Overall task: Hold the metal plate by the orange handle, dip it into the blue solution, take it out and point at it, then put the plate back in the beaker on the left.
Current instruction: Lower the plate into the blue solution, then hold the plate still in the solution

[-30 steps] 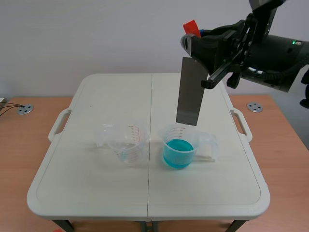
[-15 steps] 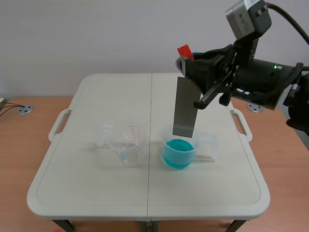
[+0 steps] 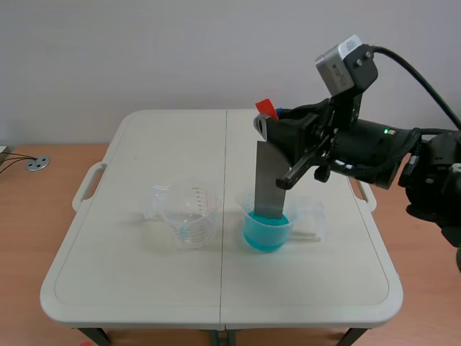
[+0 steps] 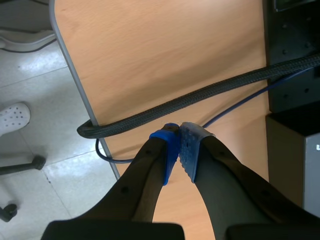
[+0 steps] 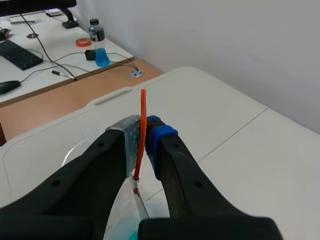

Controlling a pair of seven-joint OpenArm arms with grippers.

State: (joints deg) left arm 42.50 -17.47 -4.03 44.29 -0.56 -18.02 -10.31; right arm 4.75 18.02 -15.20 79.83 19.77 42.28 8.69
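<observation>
- The right gripper (image 3: 269,124) is clamped on the orange handle (image 3: 266,108), likely so its pads stay dry while the plate (image 3: 270,180) hangs edge-down (tilted a little).
- The plate's lower end is in the blue solution (image 3: 263,234) in the right beaker (image 3: 311,209). The left beaker (image 3: 191,213) stands near it, probably awaiting the plate's return.
- The left gripper (image 4: 179,145) is closed on nothing, moving over a desk (image 4: 150,50) and cable (image 4: 200,100).
- A second ago the plate's lower edge hung above the rim. The arm has since lowered it in.

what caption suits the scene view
Right arm's tool holds a grey metal plate by its orange handle, lower end inside the clear beaker of blue solution
</observation>
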